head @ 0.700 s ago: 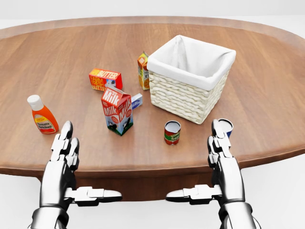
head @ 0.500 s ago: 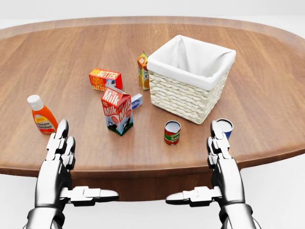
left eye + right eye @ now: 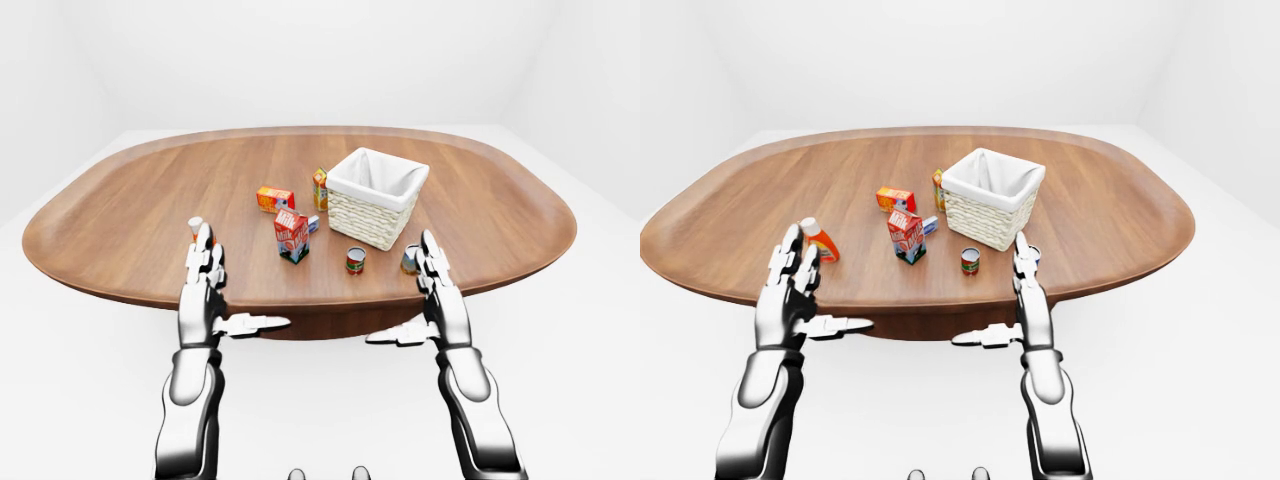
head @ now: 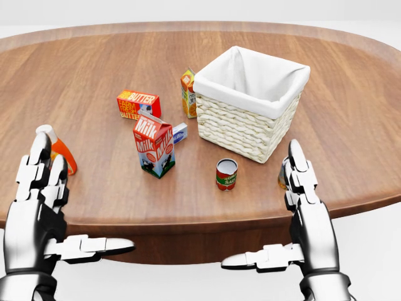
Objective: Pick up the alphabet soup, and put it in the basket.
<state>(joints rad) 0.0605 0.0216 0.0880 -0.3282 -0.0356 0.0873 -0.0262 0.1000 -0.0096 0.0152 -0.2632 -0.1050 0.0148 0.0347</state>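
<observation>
Two small cans stand on the wooden table (image 4: pixel 94 75) below the basket (image 4: pixel 244 128), a white-lined wicker box. The red and green can (image 4: pixel 226 174) is in plain sight. The other can (image 3: pixel 408 260), with a blue side, is mostly hidden behind my right hand's fingers (image 4: pixel 298 172) in the head view. The labels are too small to read, so I cannot tell which is the alphabet soup. My right hand (image 4: pixel 269 213) is open at the table's near edge, fingers straight, thumb pointing left. My left hand (image 4: pixel 75 207) is open at the lower left, holding nothing.
A milk carton (image 4: pixel 154 144) stands left of the red can, with a small blue box (image 4: pixel 180 132) behind it. A butter box (image 4: pixel 138 104) and an orange carton (image 4: pixel 188 93) lie left of the basket. A ketchup bottle (image 4: pixel 61 150) peeks out behind my left fingers.
My left hand has swung left and risen, now covering part of the ketchup bottle. My right hand has risen and edged right, hiding most of the blue can. Nothing on the table moved.
</observation>
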